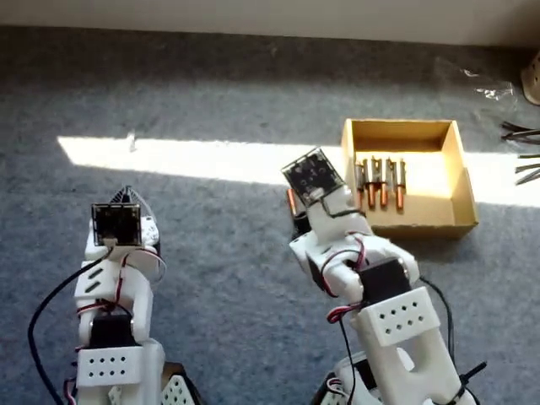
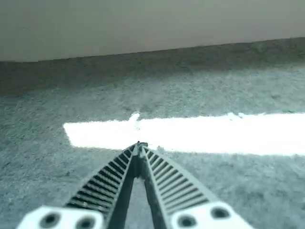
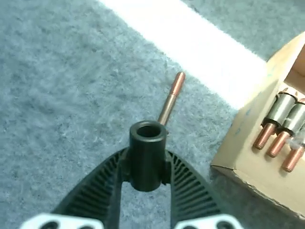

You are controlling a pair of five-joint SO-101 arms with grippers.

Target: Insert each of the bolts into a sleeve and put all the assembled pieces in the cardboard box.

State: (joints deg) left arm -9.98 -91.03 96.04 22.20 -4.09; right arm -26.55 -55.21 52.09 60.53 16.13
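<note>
The right hand (image 3: 144, 164) is clamped on the sleeve (image 3: 147, 152), bore showing; the bolt (image 3: 170, 98) lies on the carpet just beyond, near the box (image 3: 248, 143); the left hand (image 2: 138, 152), closed and empty, should grip the bolt's end and feed it square to the bore.

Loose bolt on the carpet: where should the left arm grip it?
Mid-shank of the bolt, from above, left pincer across its length: it seems to lie flat on the carpet, and both ends stay free for the sleeve.
</note>
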